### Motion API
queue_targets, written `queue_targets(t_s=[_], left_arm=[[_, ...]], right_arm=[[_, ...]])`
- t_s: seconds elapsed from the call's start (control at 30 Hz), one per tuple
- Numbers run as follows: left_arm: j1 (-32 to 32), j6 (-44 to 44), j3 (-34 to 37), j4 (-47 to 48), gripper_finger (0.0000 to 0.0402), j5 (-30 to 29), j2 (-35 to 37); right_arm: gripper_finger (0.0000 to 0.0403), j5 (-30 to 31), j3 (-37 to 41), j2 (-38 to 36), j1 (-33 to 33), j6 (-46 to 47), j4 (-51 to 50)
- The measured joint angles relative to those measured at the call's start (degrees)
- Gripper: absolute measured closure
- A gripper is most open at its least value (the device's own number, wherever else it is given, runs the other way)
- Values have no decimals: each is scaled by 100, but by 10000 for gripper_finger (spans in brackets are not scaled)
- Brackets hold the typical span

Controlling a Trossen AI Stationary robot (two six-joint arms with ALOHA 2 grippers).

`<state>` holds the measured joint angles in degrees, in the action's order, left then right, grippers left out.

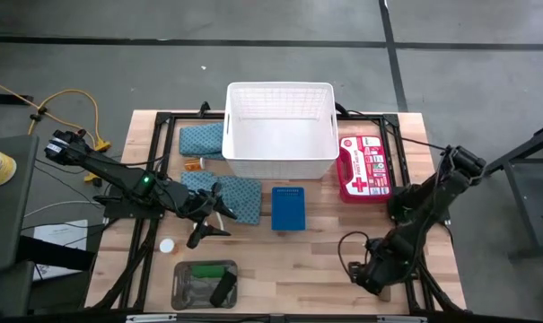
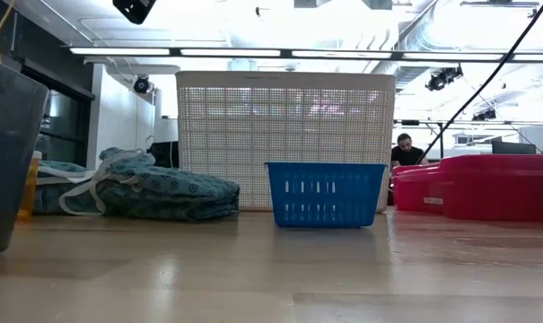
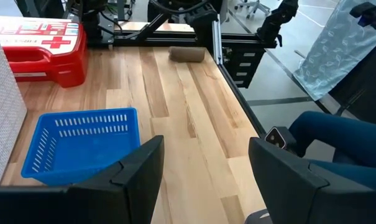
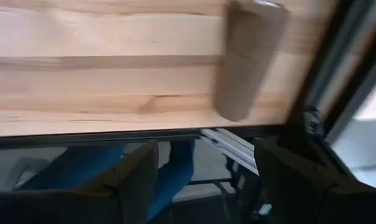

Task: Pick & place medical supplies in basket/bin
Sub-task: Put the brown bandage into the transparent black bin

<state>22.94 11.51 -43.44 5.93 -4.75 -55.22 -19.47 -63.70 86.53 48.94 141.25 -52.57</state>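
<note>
Inside, the white basket (image 1: 280, 130) shows nothing; grey tray (image 1: 204, 283) holds green and black rolls (image 1: 215, 280); both grippers' fingers, left (image 1: 210, 215) and right (image 1: 365, 274), are spread.

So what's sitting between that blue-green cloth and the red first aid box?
In the high view, a small blue basket lies between the cloth and the first aid box, just below the white basket.
</note>
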Motion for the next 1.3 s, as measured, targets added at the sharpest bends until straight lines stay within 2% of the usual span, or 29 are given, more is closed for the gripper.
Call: queue_targets(t_s=[0.17,0.5,0.87,1.3], left_arm=[[0,0,0,0,174,0,0],[0,0,0,0,174,0,0],[0,2,0,0,174,0,0],[0,2,0,-1,174,0,0]], right_arm=[[149,-248,0,139,21,92,-158],[149,-146,0,623,207,108,-141],[149,10,0,687,473,253,-180],[149,1,2,1172,587,210,-35]])
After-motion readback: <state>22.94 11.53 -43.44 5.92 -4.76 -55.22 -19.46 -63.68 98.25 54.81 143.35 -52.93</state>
